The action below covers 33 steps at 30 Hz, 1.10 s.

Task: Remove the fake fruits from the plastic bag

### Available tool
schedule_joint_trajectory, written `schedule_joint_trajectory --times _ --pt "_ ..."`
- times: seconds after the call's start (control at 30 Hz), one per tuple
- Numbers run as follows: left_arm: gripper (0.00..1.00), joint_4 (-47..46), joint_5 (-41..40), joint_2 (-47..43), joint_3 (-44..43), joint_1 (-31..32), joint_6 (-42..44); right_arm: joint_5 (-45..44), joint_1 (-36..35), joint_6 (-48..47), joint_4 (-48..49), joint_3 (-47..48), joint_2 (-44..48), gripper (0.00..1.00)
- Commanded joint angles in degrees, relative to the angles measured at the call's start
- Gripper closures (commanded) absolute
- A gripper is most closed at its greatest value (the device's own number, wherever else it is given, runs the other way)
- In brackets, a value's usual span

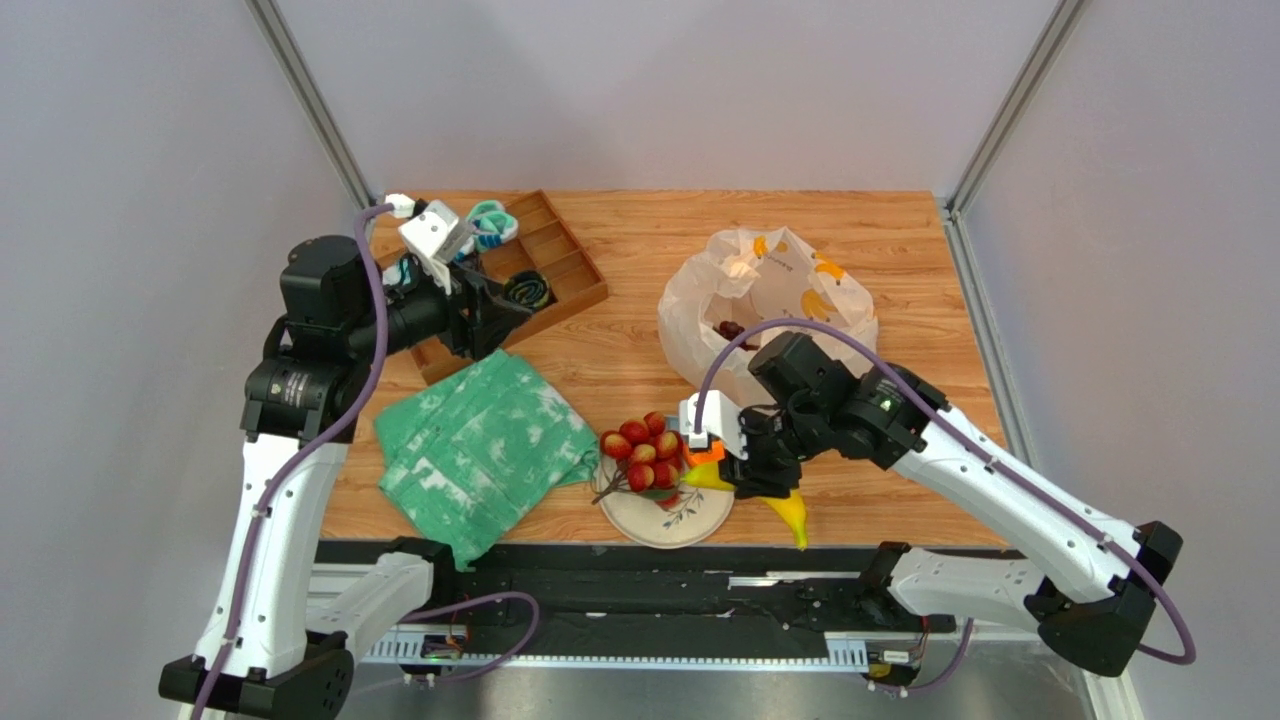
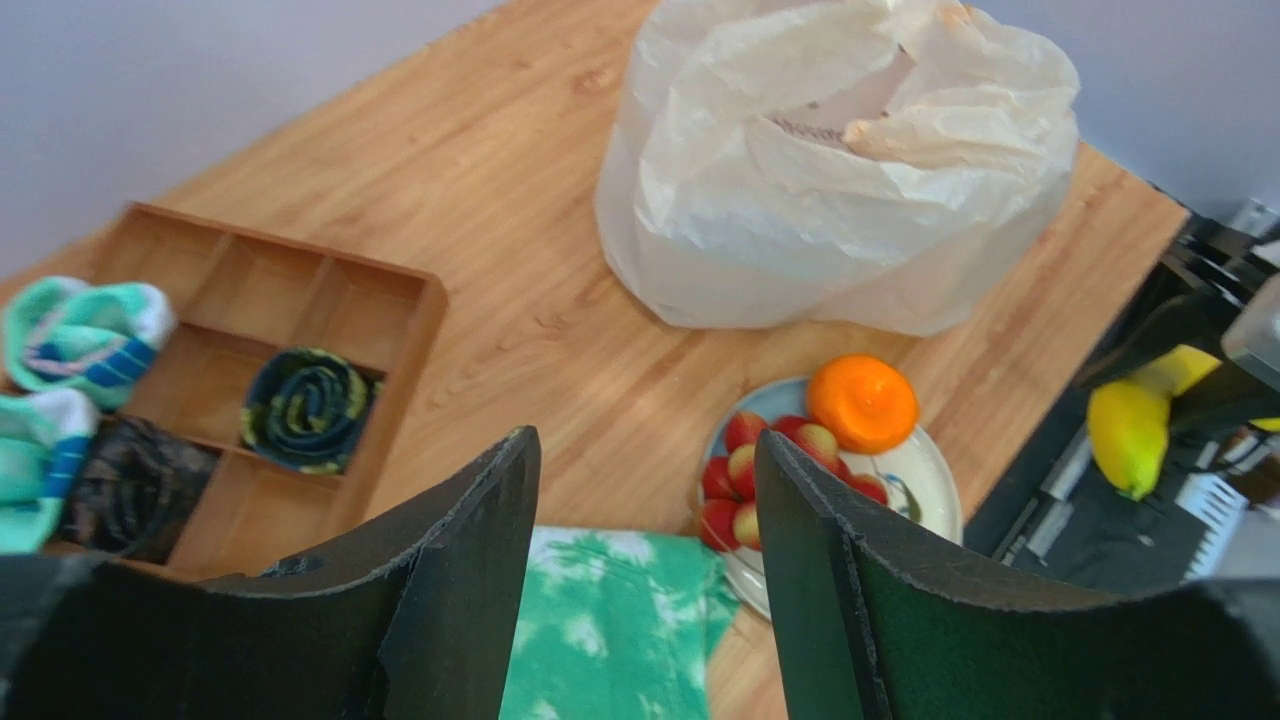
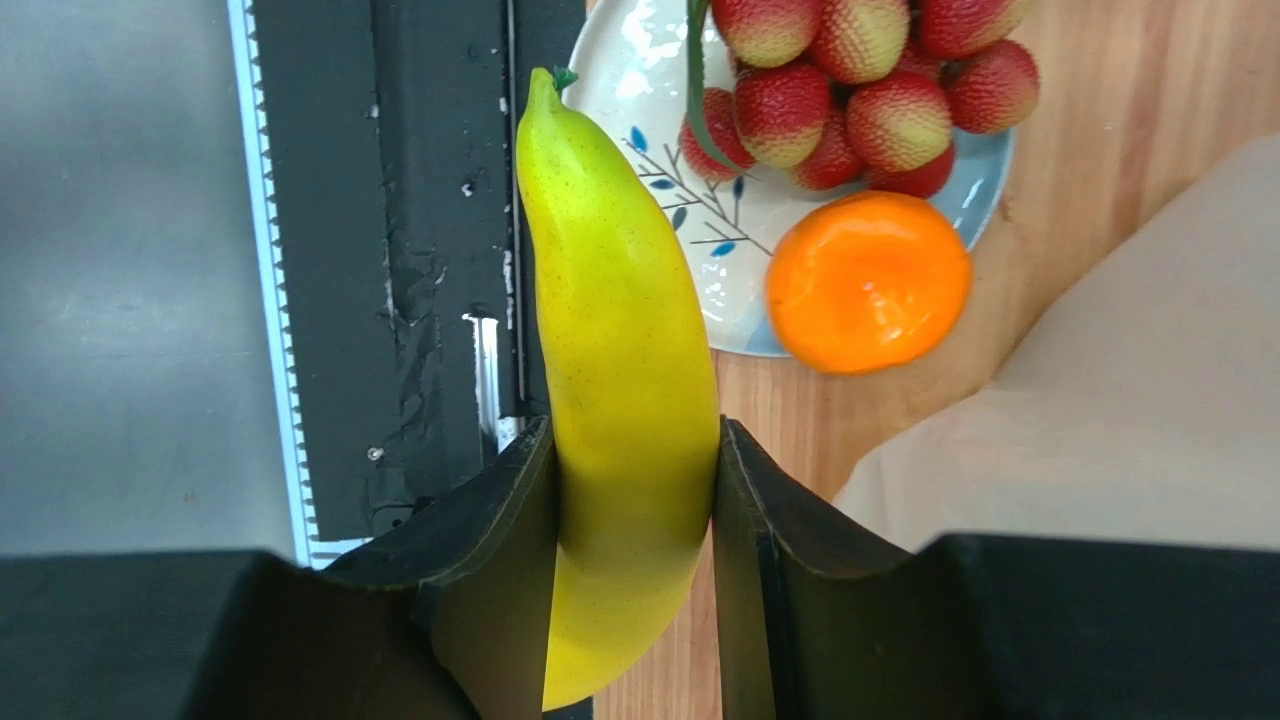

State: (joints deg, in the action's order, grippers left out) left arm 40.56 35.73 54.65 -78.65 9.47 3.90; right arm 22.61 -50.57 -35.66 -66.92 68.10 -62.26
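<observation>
A: Right gripper (image 3: 634, 438) first. What do we log?
B: Clamped on the banana (image 3: 616, 270), jaws pinching it about mid-length. In the top view it pokes out toward 5 o'clock, over the near edge of the table (image 1: 631, 345).
A: Left gripper (image 2: 646, 450)?
B: Jaws spread, nothing between them. We see it hanging by the wooden tray (image 1: 568, 267), at 10 o'clock on the table.
A: Which fruit do we count as out?
B: The red cluster (image 1: 642, 450) and the orange (image 1: 709, 450) lie on the plate (image 1: 676, 525) at 6 o'clock. The orange sits at 3 o'clock of the cluster, right against it.
A: And the plastic bag (image 1: 766, 293)?
B: At 1 o'clock of the plate, crumpled. Something dark shows inside; we cannot tell which fruit.
A: Anything else?
B: Green cloth (image 1: 481, 443) at 9 o'clock of the plate, just beside it.
</observation>
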Motion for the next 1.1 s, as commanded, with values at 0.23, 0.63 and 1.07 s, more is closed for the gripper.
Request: schedule_joint_trajectory --times 0.23,0.63,1.07 --pt "0.19 6.3 14.6 -0.9 3.9 12.3 10.6 20.5 2.9 4.4 -2.8 15.1 -11.2 0.64" --pt "0.28 -10.7 1.9 -8.6 17.5 32.9 49.6 32.1 9.3 -8.6 -21.9 29.9 -25.3 0.66" --pt "0.4 -15.2 -0.7 -3.3 19.6 41.1 60.1 31.7 9.6 -10.8 -23.2 29.2 -24.9 0.64"
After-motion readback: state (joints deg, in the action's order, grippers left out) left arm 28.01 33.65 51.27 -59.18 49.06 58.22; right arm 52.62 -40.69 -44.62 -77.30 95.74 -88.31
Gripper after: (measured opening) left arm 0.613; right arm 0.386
